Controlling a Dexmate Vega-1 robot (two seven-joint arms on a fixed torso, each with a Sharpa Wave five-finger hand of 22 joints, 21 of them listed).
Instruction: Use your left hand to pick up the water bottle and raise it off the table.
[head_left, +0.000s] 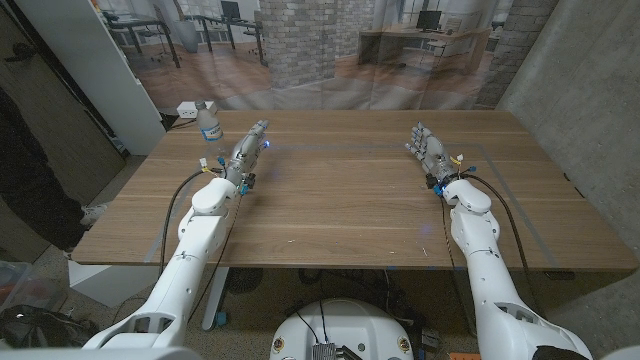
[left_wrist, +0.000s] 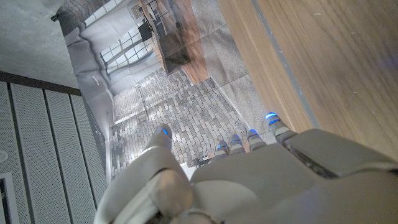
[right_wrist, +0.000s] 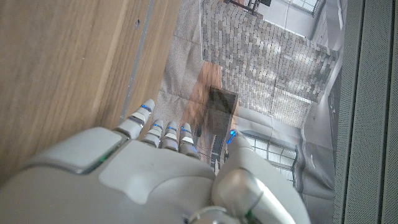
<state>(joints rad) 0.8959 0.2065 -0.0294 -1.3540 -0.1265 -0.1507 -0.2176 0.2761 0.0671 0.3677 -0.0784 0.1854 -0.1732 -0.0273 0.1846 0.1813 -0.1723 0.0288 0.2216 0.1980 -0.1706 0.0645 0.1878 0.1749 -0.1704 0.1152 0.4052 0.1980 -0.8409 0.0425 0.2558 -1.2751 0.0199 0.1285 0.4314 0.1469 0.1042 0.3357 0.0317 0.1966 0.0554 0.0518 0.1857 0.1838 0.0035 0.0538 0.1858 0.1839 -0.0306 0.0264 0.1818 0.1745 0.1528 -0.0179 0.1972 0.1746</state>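
You get soft, even, rather dim light across the worktop (head_left: 350, 190), with only faint shadows under the arms. Small blue lights glow on the fingers (left_wrist: 272, 116). Both wrist views are soft close up, where each hand's back blurs, and the head view bends at its edges.

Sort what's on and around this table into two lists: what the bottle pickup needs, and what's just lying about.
Needed for the job:
- clear plastic water bottle with a grey cap, standing at the table's far left corner
- left hand, empty, beside the bottle

Just lying about:
- right hand, idle
- small white box on the table at its far left edge
- wooden table
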